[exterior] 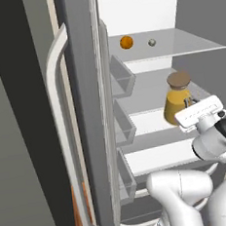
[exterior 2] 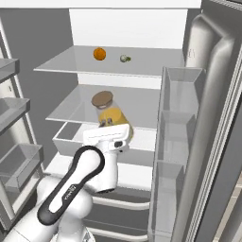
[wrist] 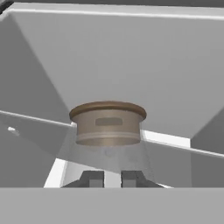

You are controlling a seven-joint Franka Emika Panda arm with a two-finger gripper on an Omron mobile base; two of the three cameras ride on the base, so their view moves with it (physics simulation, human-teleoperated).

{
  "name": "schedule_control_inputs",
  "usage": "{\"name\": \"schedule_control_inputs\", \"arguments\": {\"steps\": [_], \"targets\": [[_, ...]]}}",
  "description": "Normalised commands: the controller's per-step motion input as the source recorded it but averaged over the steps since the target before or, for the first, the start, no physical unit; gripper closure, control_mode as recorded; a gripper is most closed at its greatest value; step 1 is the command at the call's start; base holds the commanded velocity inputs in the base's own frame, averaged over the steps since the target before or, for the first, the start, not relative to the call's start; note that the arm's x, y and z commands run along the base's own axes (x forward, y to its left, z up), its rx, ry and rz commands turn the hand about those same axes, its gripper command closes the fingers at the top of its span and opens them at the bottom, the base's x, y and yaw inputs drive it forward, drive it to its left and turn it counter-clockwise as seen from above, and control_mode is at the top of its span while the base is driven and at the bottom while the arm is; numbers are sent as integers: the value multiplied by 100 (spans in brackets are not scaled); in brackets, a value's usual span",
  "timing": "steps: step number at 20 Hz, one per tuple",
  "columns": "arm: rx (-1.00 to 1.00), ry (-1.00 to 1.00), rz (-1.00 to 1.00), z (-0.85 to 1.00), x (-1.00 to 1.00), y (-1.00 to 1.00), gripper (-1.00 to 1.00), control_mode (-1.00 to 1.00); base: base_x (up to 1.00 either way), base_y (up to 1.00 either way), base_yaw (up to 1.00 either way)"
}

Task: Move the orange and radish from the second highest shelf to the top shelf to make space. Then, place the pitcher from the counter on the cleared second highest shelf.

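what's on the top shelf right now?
The orange and the radish sit apart on the top shelf. Nothing covers them. The pitcher is lower, at the second highest shelf.

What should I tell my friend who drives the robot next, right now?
Gripper: fingers shut on the pitcher, carrying it in the open fridge.
Orange and radish: both already on the top shelf, apart from each other.
Second highest shelf: cleared.
Done: both moved up, pitcher picked up.
Left: set the pitcher down on the second highest shelf, let go, pull the arm out.
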Motion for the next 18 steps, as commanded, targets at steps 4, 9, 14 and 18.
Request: {"name": "schedule_control_inputs", "arguments": {"steps": [4,9,14,18], "targets": [[0,0,-16,0,33,39,100,-100,0,0,0],[0,0,-16,0,40,33,100,-100,0,0,0],[0,0,-7,1,42,12,100,-100,0,0,0],[6,0,-2,22,34,0,100,-100,0,0,0]]}}
